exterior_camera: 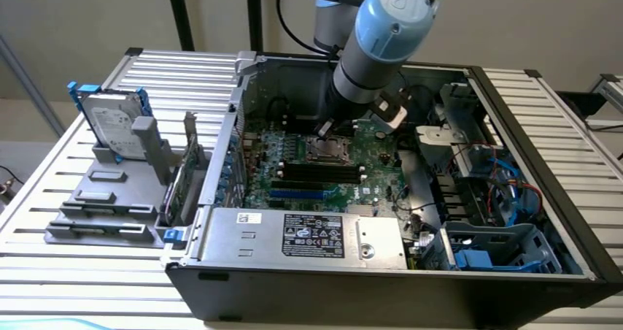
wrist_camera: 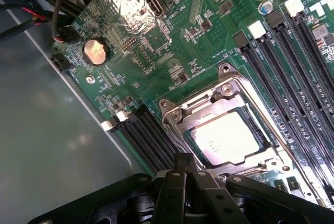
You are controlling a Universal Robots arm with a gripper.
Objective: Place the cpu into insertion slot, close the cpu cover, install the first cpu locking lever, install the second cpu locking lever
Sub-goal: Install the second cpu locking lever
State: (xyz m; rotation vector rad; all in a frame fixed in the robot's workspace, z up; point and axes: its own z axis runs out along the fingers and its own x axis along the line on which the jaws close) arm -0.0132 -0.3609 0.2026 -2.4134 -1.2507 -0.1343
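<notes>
Gripper (wrist_camera: 183, 167) fingers pressed together at cpu cover (wrist_camera: 222, 101) edge; cpu (wrist_camera: 225, 138) seated, levers hard to discern.

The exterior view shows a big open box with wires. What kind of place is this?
Probably a computer repair or robot test bench: an open computer case on a slatted metal table, a hard drive in a stand, and a robot arm reaching inside.

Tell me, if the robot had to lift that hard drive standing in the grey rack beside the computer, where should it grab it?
Probably from above, by its top edge. The hard drive stands upright in the grey rack, so its lower part sits in the holder while the top stands free. Its flat faces suit a pinch across the thin body. The gripper, fingers shut, is at the CPU socket.
</notes>
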